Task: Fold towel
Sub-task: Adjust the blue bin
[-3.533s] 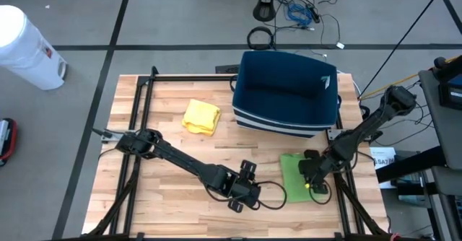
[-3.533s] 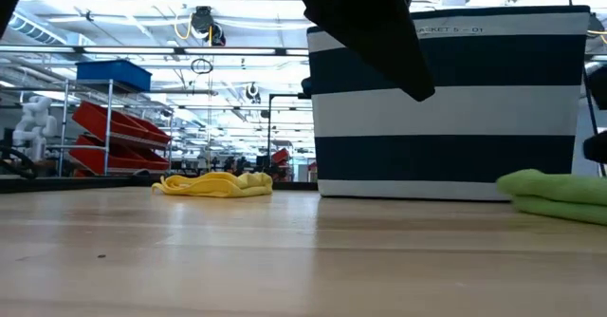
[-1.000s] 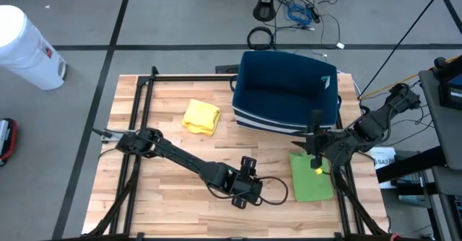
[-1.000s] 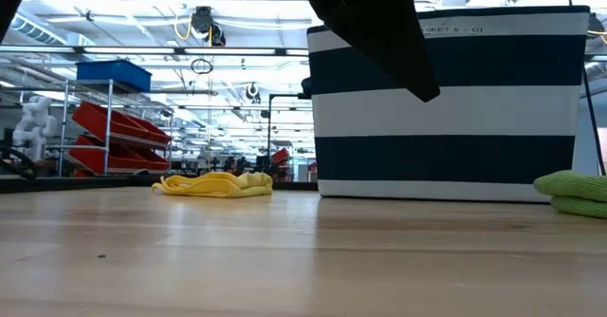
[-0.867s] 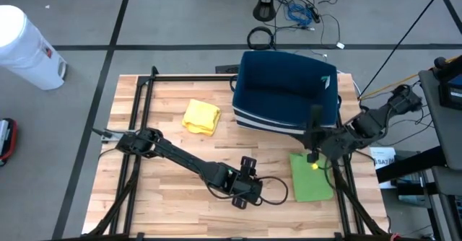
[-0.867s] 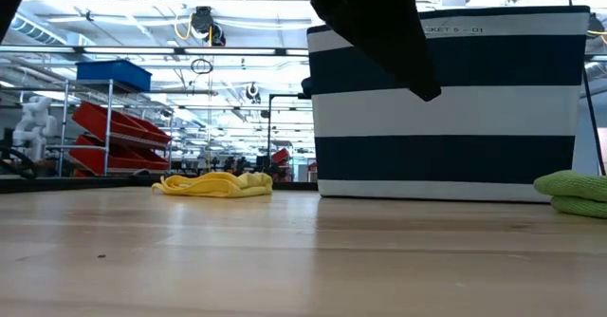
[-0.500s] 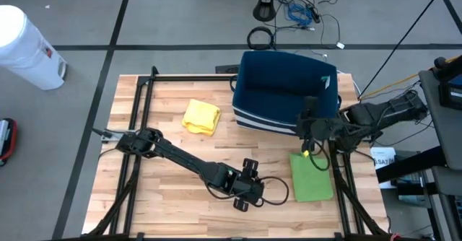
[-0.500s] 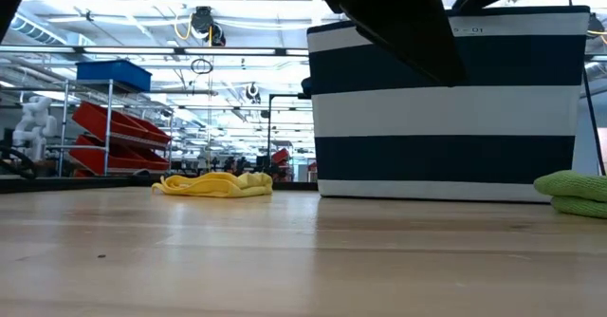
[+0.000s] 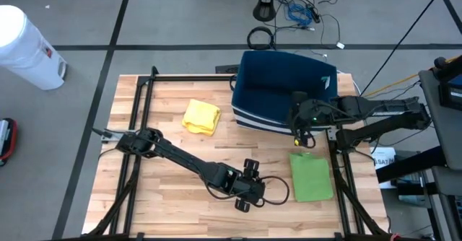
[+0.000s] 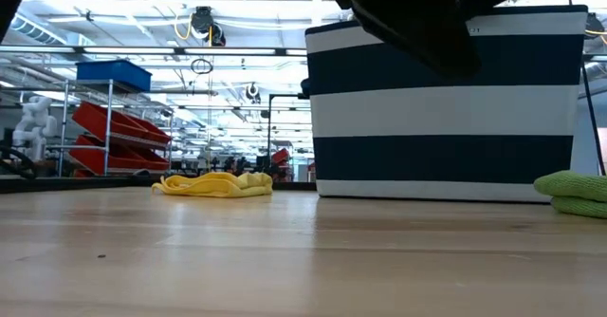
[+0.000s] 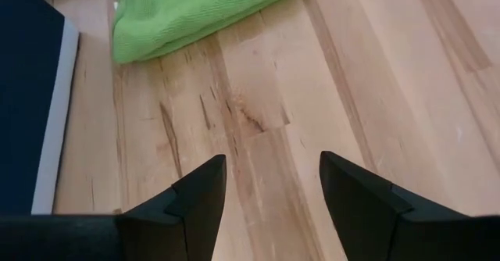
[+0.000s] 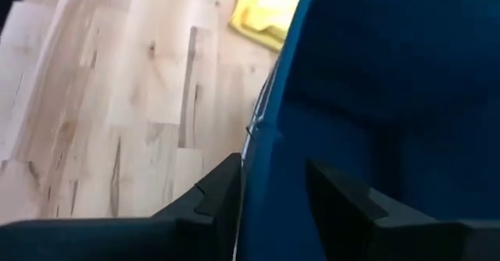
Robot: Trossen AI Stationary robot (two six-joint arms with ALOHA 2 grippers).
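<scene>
The right gripper (image 9: 299, 129), open and empty, is hanging over the striped bin (image 9: 285, 89); it should close on the bin's near rim and drag the bin left. The left gripper (image 9: 249, 192) is waiting open near the folded green towel (image 9: 312, 176).

Around my table (image 9: 166, 97) of pale wood planks lies a grey floor (image 9: 180, 17) crossed by dark seams. A white bin (image 9: 25, 46) stands off the table's far left corner. Beyond the far edge, black cables (image 9: 303, 14) tangle around a dark stand base (image 9: 266, 10). Looking level across the planks, I see a long hall behind: ceiling light strips (image 10: 142, 23), a rack (image 10: 119, 127) with red bins (image 10: 104, 118) and a blue crate (image 10: 112, 73) on top. At the far left stands something white (image 10: 28, 118), perhaps another robot; I cannot be sure.
</scene>
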